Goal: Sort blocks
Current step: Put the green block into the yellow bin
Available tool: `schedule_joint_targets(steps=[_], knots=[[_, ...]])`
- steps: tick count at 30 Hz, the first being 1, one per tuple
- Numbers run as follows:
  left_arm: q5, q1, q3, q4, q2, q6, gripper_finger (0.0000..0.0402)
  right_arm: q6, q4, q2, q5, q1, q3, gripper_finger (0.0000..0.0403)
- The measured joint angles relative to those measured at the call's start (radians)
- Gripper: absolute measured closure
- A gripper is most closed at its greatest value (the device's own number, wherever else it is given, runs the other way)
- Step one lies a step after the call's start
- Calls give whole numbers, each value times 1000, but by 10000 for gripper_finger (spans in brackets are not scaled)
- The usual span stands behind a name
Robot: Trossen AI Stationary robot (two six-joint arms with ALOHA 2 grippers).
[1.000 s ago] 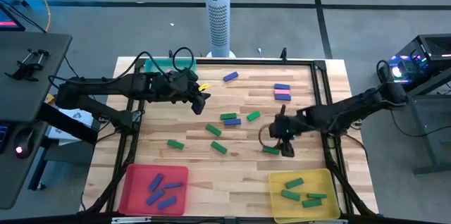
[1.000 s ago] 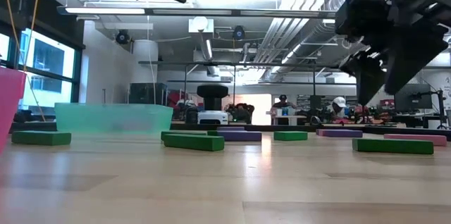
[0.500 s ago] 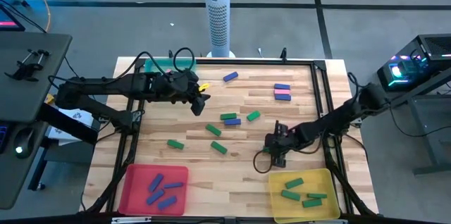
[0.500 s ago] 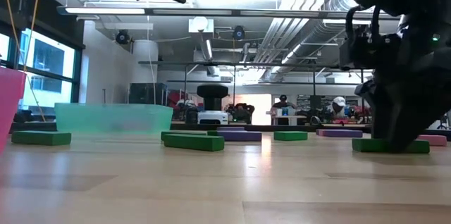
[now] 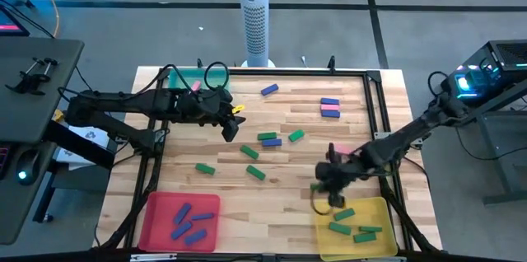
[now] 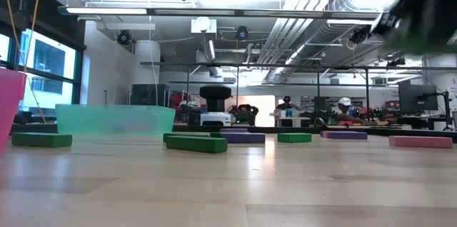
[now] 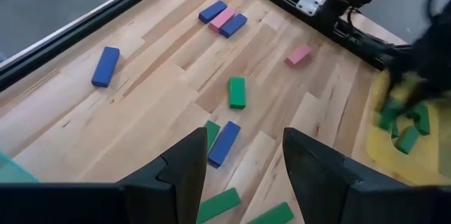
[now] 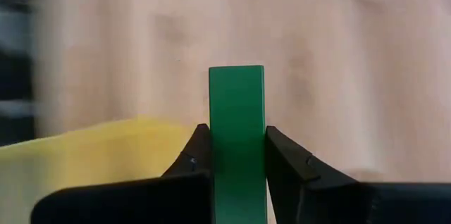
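Our left hand (image 5: 233, 126) hangs empty, fingers apart, above the wooden worktop (image 5: 280, 196), with green, blue and pink blocks scattered ahead of it. Our right hand (image 8: 237, 155) grips a small green rectangular block (image 8: 237, 122) across its narrow sides, beside the yellow square tray (image 5: 375, 212). It looks light, stiff and smooth; a mid-length pinch suits it. The low view shows our right arm only as a blur.

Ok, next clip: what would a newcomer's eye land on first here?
Probably the right gripper, its fingers shut on a green block, poised by the yellow tray at the table's near right corner. Next, the colour-sorted blocks in the trays: blue blocks in the red tray, green ones in the yellow. The left gripper waits near the teal tray.
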Motion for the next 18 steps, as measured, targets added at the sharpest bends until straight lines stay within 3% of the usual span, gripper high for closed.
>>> schedule_joint_targets(steps=[6, 12, 18], knots=[[-3, -16, 0, 2, 0, -4, 227, 124, 86, -28, -181, 210, 3, 357], [-3, -21, 0, 2, 0, -3, 227, 295, 189, 84, -158, 427, 3, 356], [-3, -21, 0, 2, 0, -4, 227, 454, 253, 249, -158, 498, 3, 323]])
